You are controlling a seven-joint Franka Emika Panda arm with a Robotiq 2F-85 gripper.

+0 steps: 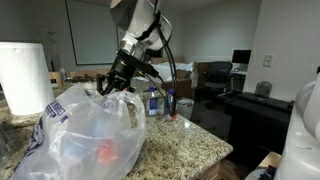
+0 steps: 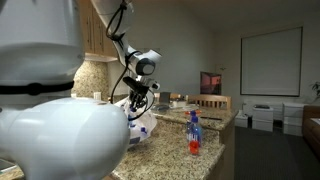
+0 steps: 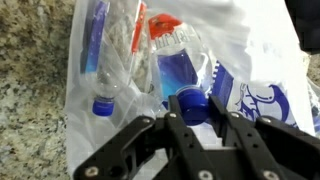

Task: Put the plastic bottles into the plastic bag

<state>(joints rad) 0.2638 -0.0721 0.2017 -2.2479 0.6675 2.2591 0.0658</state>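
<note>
Gripper [image 3: 192,118] poising at top of bag [image 1: 85,140], jaws pressing close together. Blue cap [image 3: 190,103] sitting right at fingertips; actual hold unconfirmable. Two bottles [image 3: 105,60] lying inside bag, showing through plastic. Two other bottles standing upright on tabletop [image 1: 190,145], apart from bag. Paper towel roll [image 1: 25,75] standing beside bag.

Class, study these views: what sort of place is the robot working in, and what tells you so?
Probably an office or lab kitchenette. There is a speckled granite countertop with wooden cabinets behind it. A projector screen and a desk monitor are visible beyond.
</note>
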